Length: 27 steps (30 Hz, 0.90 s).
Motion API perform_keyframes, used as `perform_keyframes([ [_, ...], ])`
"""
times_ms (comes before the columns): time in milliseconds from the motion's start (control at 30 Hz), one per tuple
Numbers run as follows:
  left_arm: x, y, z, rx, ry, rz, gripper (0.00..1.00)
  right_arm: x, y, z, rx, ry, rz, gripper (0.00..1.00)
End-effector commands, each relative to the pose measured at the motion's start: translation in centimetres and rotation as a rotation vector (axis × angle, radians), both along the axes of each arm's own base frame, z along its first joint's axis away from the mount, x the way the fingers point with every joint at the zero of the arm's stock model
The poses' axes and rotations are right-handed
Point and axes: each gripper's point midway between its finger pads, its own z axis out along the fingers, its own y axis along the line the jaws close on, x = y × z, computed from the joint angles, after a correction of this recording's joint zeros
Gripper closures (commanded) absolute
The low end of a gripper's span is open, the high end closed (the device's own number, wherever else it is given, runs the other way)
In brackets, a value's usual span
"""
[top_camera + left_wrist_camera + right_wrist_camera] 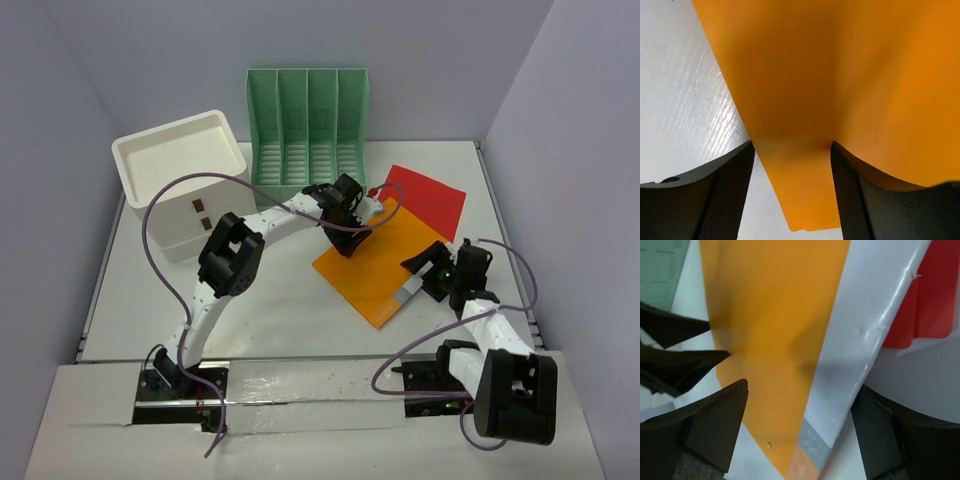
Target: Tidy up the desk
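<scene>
On the white desk [280,310] an orange folder [375,265] lies at an angle, its white spine strip [865,330] on the right side. My left gripper [347,240] is down at the folder's far left corner. In the left wrist view its jaws [792,145] stand open, with the narrow orange corner [805,190] between the fingers over the desk [685,110]. My right gripper [422,278] is at the folder's right edge, open wide [800,389], straddling the orange cover [770,315] and the spine, with the right finger close against the spine's edge.
A red folder [430,195] lies partly under the orange one at the back right. A green slotted file holder [308,125] stands at the back wall. A white drawer box [180,180] sits at the back left. Grey walls close in three sides.
</scene>
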Motion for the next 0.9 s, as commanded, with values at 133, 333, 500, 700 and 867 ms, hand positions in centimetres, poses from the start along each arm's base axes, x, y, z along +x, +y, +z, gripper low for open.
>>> perform_keyframes([
  [133,-2.3,0.7,-3.7,0.018,0.095,-0.050,0.32,0.6,2.4,3.3,0.108,-0.227,0.068,0.12],
  [333,-2.4,0.6,-3.6,-0.001,0.105,-0.072,0.32,0.9,2.8,2.8,0.164,-0.256,0.035,0.17],
  [500,-2.5,0.3,-3.7,-0.010,0.116,-0.077,0.33,1.8,3.9,3.5,0.143,-0.282,0.077,0.20],
  [700,-2.5,0.5,-3.9,-0.008,0.120,-0.079,0.33,2.2,4.4,3.4,0.174,-0.288,0.069,0.67],
  [867,-2.4,0.6,-3.4,-0.013,0.119,-0.076,0.33,1.7,4.9,3.5,0.170,-0.290,0.116,1.00],
])
